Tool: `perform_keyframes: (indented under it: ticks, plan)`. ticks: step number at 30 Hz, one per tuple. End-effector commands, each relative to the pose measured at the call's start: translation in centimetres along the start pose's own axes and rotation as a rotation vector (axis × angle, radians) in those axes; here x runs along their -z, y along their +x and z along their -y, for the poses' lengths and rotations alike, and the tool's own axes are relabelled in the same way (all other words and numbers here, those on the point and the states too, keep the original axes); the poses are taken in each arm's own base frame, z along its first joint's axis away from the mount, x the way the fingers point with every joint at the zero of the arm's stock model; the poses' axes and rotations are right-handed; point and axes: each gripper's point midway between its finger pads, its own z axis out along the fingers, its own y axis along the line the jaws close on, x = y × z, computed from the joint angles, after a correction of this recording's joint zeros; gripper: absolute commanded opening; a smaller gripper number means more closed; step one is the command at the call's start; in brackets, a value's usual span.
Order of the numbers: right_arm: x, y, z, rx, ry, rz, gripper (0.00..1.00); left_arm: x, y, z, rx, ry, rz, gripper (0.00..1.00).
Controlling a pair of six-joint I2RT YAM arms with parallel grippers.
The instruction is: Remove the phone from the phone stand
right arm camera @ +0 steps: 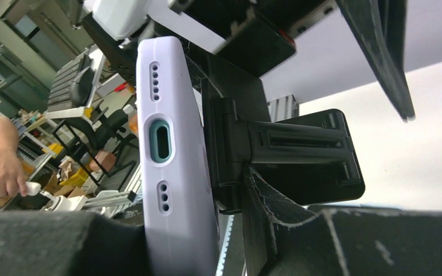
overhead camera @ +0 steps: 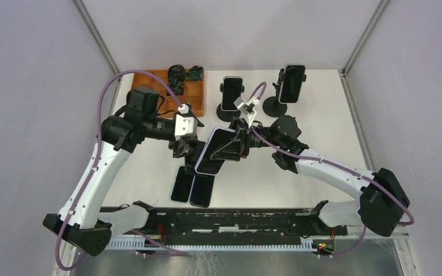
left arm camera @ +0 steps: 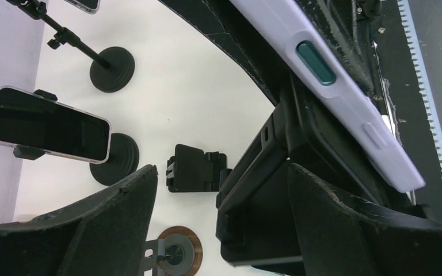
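Observation:
The phone (overhead camera: 213,150), in a lilac case, hangs tilted above the table's middle, with my right gripper (overhead camera: 231,146) shut on it. In the right wrist view its charging-port edge (right arm camera: 171,155) stands between the fingers (right arm camera: 299,236). The black phone stand (right arm camera: 302,154) clings to the phone's back. In the left wrist view the phone stand (left arm camera: 265,190) sits between the wide-apart fingers (left arm camera: 106,227) of my left gripper (left arm camera: 224,230), close to the right finger. The phone (left arm camera: 334,75) runs across the upper right. My left gripper (overhead camera: 185,146) is open.
Two dark phones (overhead camera: 193,188) lie flat near the front edge. Two more phones on round-based stands (overhead camera: 232,93) (overhead camera: 292,84) are at the back. A wooden tray (overhead camera: 167,80) is at the back left. A folded black stand (left arm camera: 195,168) and a wooden disc (left arm camera: 175,251) lie below the left gripper.

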Motion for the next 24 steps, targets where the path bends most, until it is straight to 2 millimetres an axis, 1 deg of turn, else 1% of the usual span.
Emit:
perform_keyframes:
  ticks: [1,4,5,6,8,9,10,12,14,15,17,19,20,22,24]
  plan:
    - [-1.6,-5.2,-4.9,0.174,-0.151,0.107,0.00,0.9,-0.2,1.4,-0.094,0.026,-0.024,0.85]
    - [-1.9,-5.4,-4.9,0.172,-0.148,0.105,0.00,1.1,0.4,1.6,-0.119,0.036,-0.054,0.77]
    - [-2.0,-5.5,-5.1,0.174,-0.151,0.106,0.00,1.2,0.5,1.7,-0.126,0.038,-0.066,0.71]
    - [-2.0,-5.5,-5.1,0.172,-0.150,0.104,0.00,1.3,0.7,1.9,-0.134,0.048,-0.074,0.69]
    - [-2.0,-5.6,-5.1,0.171,-0.144,0.105,0.00,1.4,1.0,2.1,-0.147,0.056,-0.085,0.60]
    - [-1.9,-5.6,-5.0,0.170,-0.135,0.105,0.00,1.4,1.0,2.1,-0.153,0.055,-0.083,0.54]
    - [-1.9,-5.6,-4.8,0.167,-0.125,0.107,0.00,1.4,0.8,2.2,-0.162,0.056,-0.079,0.51]
    - [-1.9,-5.5,-4.6,0.154,-0.110,0.108,0.00,1.6,0.4,2.2,-0.181,0.053,-0.067,0.38]
    - [-2.0,-5.6,-4.2,0.134,-0.087,0.114,0.00,1.7,-0.1,2.1,-0.193,0.043,-0.055,0.19]
    - [-2.0,-5.7,-3.9,0.123,-0.068,0.121,0.00,1.9,-0.4,2.0,-0.196,0.034,-0.050,0.14]
    - [-2.1,-6.1,-3.1,0.096,-0.022,0.133,0.01,2.1,-0.8,1.7,-0.210,0.014,-0.048,0.07]
    - [-2.0,-6.4,-2.7,0.075,0.012,0.147,0.14,2.4,-1.4,1.0,-0.231,-0.021,-0.047,0.04]
    - [-1.9,-6.3,-2.4,0.064,0.029,0.150,0.16,2.6,-1.8,0.6,-0.226,-0.039,-0.043,0.02]
    - [-1.6,-6.1,-2.4,0.056,0.041,0.155,0.21,2.8,-2.4,0.1,-0.219,-0.067,-0.032,0.02]
    - [-1.4,-5.9,-2.4,0.046,0.049,0.161,0.24,2.7,-2.6,0.1,-0.212,-0.065,-0.023,0.02]
